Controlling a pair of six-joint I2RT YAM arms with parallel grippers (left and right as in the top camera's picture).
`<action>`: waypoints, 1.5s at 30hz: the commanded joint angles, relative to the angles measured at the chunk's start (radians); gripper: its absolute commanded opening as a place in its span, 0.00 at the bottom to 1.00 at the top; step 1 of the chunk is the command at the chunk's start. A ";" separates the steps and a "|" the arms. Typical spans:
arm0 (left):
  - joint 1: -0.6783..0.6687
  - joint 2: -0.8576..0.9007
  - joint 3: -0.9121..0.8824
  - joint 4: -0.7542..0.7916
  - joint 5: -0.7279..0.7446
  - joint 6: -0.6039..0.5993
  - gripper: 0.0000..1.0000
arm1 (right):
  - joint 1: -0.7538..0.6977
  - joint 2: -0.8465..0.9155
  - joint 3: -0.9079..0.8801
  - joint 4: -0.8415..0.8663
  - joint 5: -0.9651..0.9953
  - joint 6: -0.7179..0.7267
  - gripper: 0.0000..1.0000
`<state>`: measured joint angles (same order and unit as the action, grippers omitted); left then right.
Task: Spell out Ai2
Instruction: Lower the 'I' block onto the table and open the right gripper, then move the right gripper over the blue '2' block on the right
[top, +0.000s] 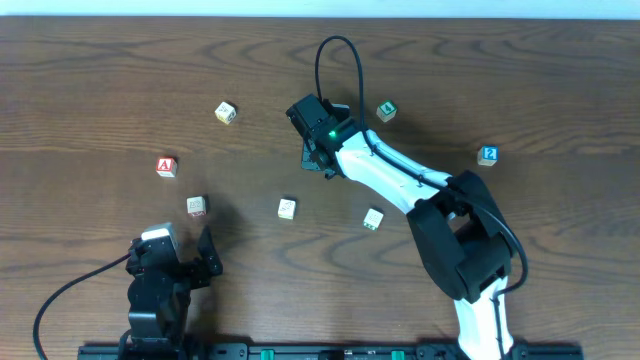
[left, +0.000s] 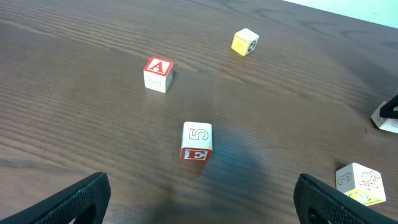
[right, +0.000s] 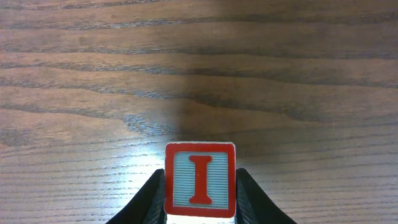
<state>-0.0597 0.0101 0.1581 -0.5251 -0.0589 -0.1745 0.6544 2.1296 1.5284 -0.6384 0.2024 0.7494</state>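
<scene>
My right gripper (right: 199, 198) is shut on a red-framed block with the letter I (right: 199, 177), held just above the wood. In the overhead view this gripper (top: 316, 152) is at the table's upper middle and hides the block. The red A block (top: 166, 166) lies at the left and also shows in the left wrist view (left: 158, 74). The blue 2 block (top: 487, 154) lies at the far right. My left gripper (top: 178, 252) is open and empty near the front left, its fingertips (left: 202, 205) short of a 5/E block (left: 197, 141).
Other loose blocks lie about: a yellow one (top: 225, 112), a green one (top: 386, 111), the 5/E block (top: 196, 206), a pale one (top: 287, 208) and another pale one (top: 373, 219). The right arm (top: 400, 180) stretches across the right half of the table.
</scene>
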 joint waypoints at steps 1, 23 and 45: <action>0.005 -0.006 -0.016 0.002 0.000 0.018 0.95 | -0.001 0.016 -0.006 -0.005 0.018 0.013 0.24; 0.005 -0.006 -0.016 0.002 0.000 0.018 0.95 | -0.002 0.016 -0.006 -0.009 0.019 0.013 0.43; 0.005 -0.006 -0.016 0.002 0.000 0.018 0.95 | -0.081 -0.143 0.487 -0.354 -0.034 -0.248 0.99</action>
<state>-0.0597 0.0101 0.1581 -0.5251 -0.0589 -0.1745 0.5751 2.0830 1.9041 -0.9649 0.1879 0.6201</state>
